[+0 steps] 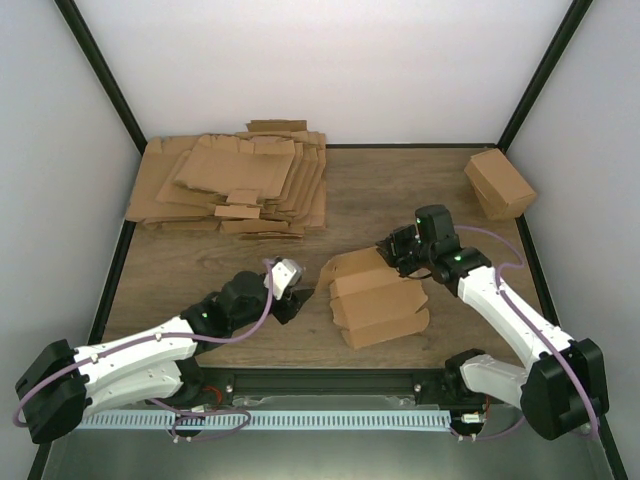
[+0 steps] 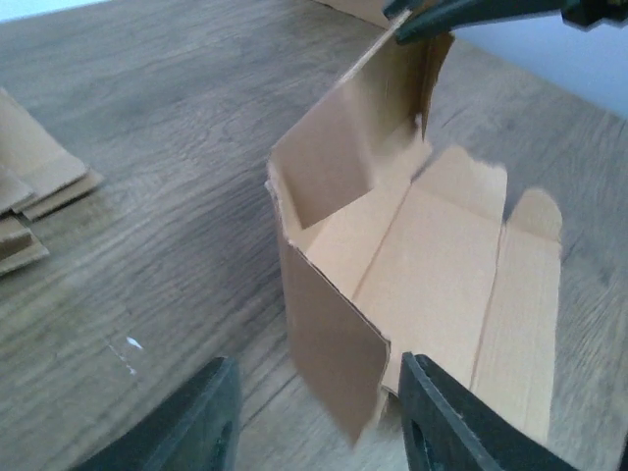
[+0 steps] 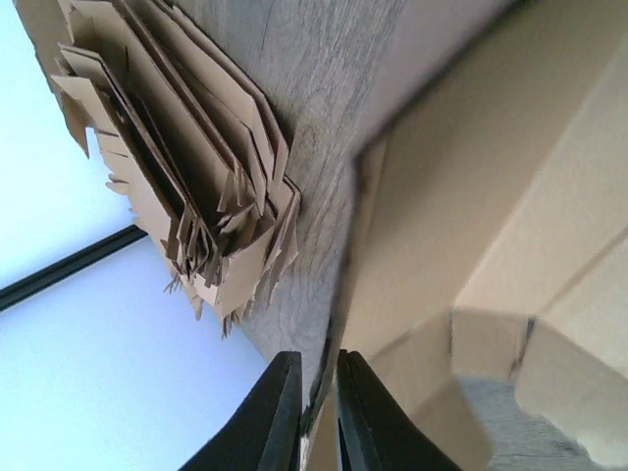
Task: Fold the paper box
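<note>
The paper box (image 1: pixel 375 298) is a plain brown die-cut sheet, partly raised into a carton shape near the table's front middle. My right gripper (image 1: pixel 392 247) is shut on the edge of its far upper flap (image 3: pixel 392 255), the thin card pinched between the fingers (image 3: pixel 361 412). My left gripper (image 1: pixel 297 292) is open just left of the box, its fingers (image 2: pixel 442 422) either side of a hanging side flap (image 2: pixel 329 334) without touching it. The box's open inside (image 2: pixel 432 255) faces the left wrist view.
A thick pile of like brown sheets (image 1: pixel 235 185) lies at the back left, also in the right wrist view (image 3: pixel 167 147). Another brown cardboard cuboid (image 1: pixel 498 183) stands at the back right. Black frame posts rise at the back corners.
</note>
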`<state>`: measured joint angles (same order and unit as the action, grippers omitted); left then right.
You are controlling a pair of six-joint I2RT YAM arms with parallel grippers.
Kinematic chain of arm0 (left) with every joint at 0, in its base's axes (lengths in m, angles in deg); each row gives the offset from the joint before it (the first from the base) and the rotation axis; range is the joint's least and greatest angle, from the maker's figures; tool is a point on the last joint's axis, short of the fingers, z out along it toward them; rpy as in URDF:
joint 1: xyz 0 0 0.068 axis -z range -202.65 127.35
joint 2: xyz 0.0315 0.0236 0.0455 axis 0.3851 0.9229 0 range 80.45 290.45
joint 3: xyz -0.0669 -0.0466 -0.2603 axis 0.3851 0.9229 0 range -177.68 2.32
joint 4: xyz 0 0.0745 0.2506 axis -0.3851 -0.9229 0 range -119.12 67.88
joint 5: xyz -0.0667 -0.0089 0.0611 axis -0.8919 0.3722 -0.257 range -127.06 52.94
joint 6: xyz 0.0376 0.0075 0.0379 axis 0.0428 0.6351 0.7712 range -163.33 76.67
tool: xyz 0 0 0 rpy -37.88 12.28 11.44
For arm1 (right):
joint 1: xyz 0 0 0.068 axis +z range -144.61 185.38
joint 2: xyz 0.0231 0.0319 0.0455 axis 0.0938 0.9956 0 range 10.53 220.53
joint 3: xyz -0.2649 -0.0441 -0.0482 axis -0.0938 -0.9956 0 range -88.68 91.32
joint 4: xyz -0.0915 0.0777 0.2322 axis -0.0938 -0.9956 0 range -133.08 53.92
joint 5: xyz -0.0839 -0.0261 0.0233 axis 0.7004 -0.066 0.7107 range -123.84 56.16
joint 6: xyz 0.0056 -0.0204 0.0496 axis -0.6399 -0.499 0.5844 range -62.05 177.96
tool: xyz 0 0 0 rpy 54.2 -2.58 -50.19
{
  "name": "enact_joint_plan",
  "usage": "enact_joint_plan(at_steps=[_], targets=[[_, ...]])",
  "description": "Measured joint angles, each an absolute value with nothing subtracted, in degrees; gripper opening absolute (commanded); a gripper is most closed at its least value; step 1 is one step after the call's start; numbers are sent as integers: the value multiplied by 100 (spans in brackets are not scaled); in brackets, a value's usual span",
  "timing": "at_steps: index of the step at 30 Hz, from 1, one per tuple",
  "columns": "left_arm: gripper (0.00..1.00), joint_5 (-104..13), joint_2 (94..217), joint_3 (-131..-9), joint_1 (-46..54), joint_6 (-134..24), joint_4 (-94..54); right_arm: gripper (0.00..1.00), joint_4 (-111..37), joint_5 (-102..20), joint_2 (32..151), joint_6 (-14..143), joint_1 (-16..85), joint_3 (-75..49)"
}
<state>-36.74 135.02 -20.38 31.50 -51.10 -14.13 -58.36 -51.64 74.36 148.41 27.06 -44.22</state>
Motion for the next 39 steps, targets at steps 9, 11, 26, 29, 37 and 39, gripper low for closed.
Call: enact_joint_plan(at_steps=[9, 11, 26, 29, 37, 39], targets=[[94, -3394, 13209, -2368, 3163, -5628, -2062, 9, -5635, -5308, 7392, 14314, 2706, -4680], [97, -3274, 13156, -2630, 3163, -5840, -2270, 10, -5585, -5332, 7333, 14148, 2706, -4874], [100, -3202, 14747, -5651, 3133, -6391, -4434, 13, -5812, -5475, 7252, 13208, 2706, -5184], [100, -3429, 15104, -6003, 3117, -6312, -4685, 14, -5910, -5488, 7388, 13049, 2708, -5003], [100, -4185, 16076, -6556, 2934, -6022, -4998, 19, -5928, -5549, 7563, 12756, 2710, -4916], [100, -4446, 16221, -6558, 2831, -5978, -5020, 21, -5915, -5553, 7567, 12690, 2710, -4918]])
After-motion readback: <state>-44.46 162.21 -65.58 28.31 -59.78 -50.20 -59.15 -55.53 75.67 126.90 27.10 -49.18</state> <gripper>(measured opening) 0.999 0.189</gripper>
